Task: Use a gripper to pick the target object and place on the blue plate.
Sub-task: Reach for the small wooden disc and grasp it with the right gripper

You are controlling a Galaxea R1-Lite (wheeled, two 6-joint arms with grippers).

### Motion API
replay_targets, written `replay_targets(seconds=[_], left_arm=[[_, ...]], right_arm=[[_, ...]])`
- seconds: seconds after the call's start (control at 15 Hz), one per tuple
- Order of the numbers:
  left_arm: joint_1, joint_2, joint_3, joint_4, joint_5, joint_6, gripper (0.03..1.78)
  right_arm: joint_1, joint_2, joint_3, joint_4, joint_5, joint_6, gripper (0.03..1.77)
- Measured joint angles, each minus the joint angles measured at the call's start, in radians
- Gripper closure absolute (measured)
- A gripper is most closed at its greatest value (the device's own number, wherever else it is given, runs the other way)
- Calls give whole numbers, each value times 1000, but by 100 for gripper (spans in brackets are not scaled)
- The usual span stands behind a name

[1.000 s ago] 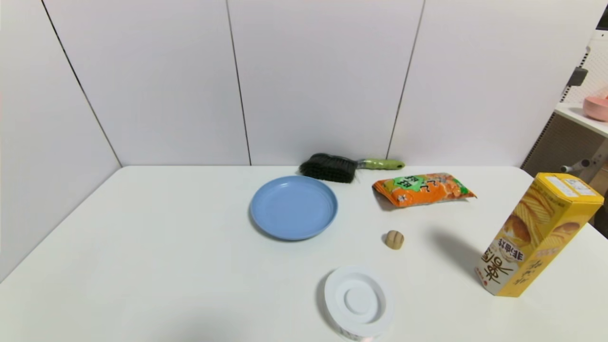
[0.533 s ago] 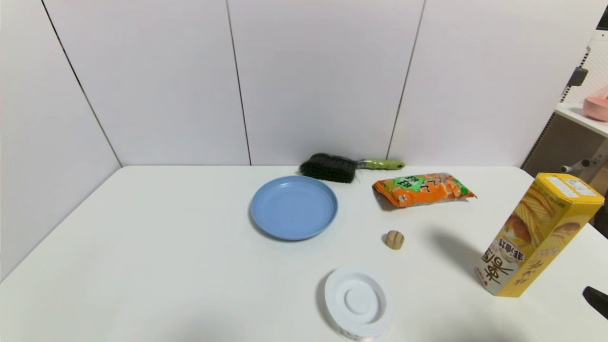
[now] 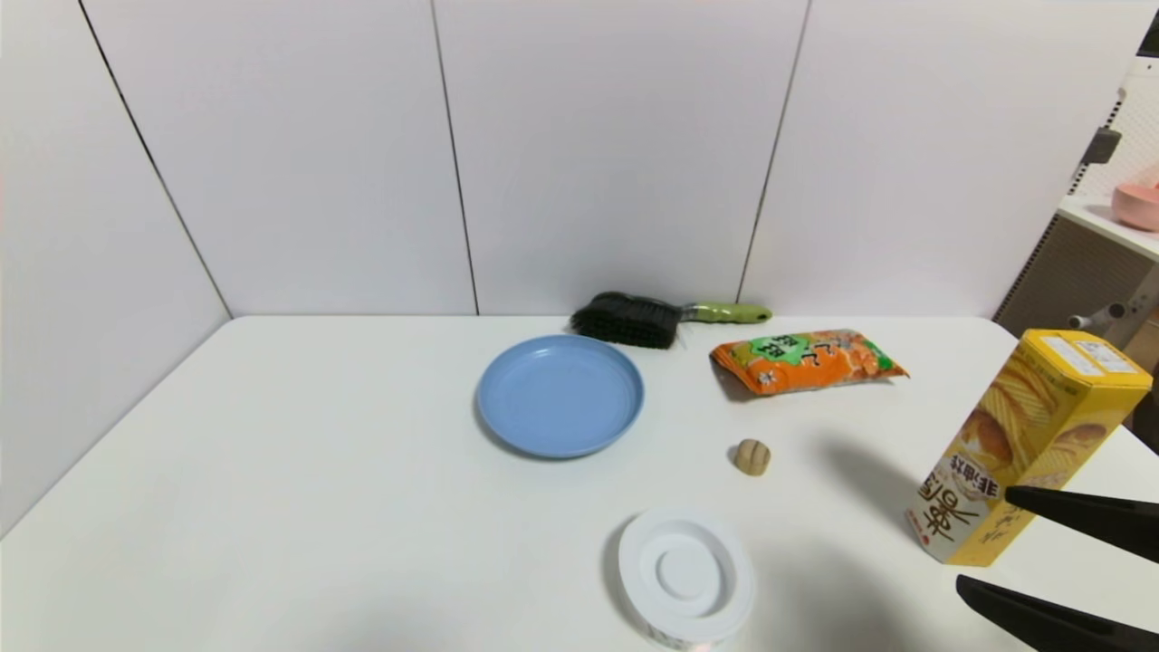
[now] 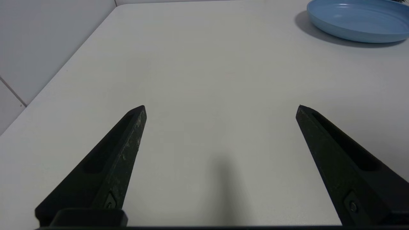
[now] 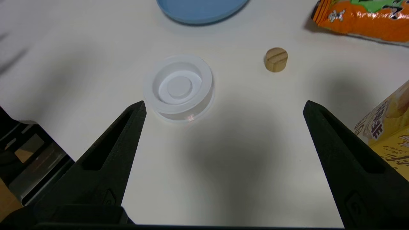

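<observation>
Head view: the lump (image 3: 752, 457) is located right of centre, slightly below mid-height of the frame. It is small, tan-brown and wood-like, with a rounded outline and dark grooves across its top face; the right wrist view shows a short, upright side wall.

The right gripper (image 3: 1007, 536) enters at the lower right edge of the head view, above the table (image 3: 362, 507). Its two black fingers point toward the left of the frame, set wide apart, with nothing between them. In the head view the upper finger overlaps the lower part of the box (image 3: 1028, 448); contact cannot be determined. The left gripper (image 4: 221, 110) is positioned over the table, outside the head view, fingers wide apart and unloaded.

The plate (image 3: 560, 396), light blue with a raised rim, is located at frame centre, up and to the left of the lump. The lidded container (image 3: 685, 575), round and white, is at bottom centre-right, below the lump. The snack bag (image 3: 809, 362), orange, lies above the lump; the brush (image 3: 634, 320) lies at the rear table edge. The direct path from lump to plate is unobstructed.
</observation>
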Motion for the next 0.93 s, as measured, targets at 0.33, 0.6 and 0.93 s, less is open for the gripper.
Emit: replay_targets(seconds=[0.33,0.6,0.93], left_arm=[[0,0,0,0,0,0,12],[0,0,0,0,0,0,12],[0,0,0,0,0,0,12]], right_arm=[[27,154,-139,169,-13,0,10],[30,311,-295,265,-17,-1,10],[40,507,-466,337,-65,41,10]])
